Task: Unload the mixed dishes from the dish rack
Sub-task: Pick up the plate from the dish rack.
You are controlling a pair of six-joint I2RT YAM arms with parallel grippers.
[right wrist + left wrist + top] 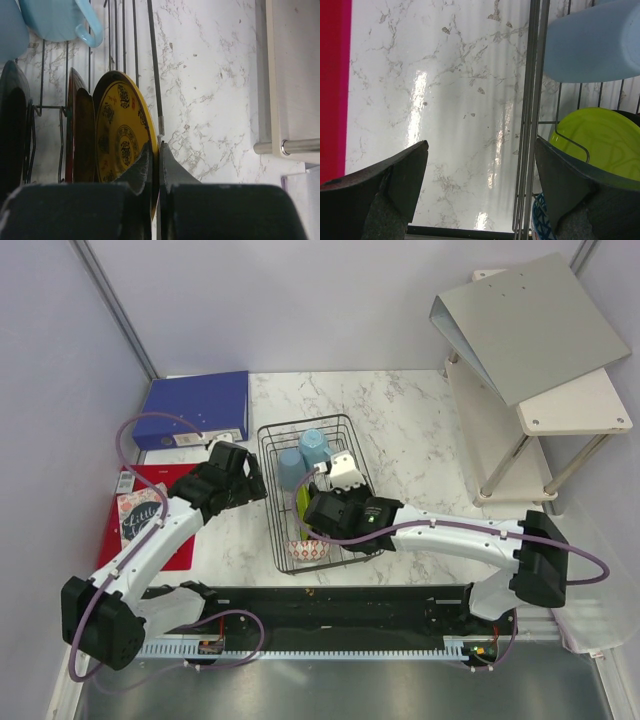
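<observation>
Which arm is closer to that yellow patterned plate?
Right. The right gripper pinches the yellow plate by its rim inside the dish rack; the left gripper hangs open outside its left wall.

Yellow plate (117,132) bottom hidden behind end effector (156,146).

A pale patterned card (138,517), lying on a red sheet (160,476) at nine o'clock in the overhead view, is showing a pale script word seemingly reading "little", while the spine label on the blue binder (197,408) at ten o'clock is appearing too small to read.
</observation>
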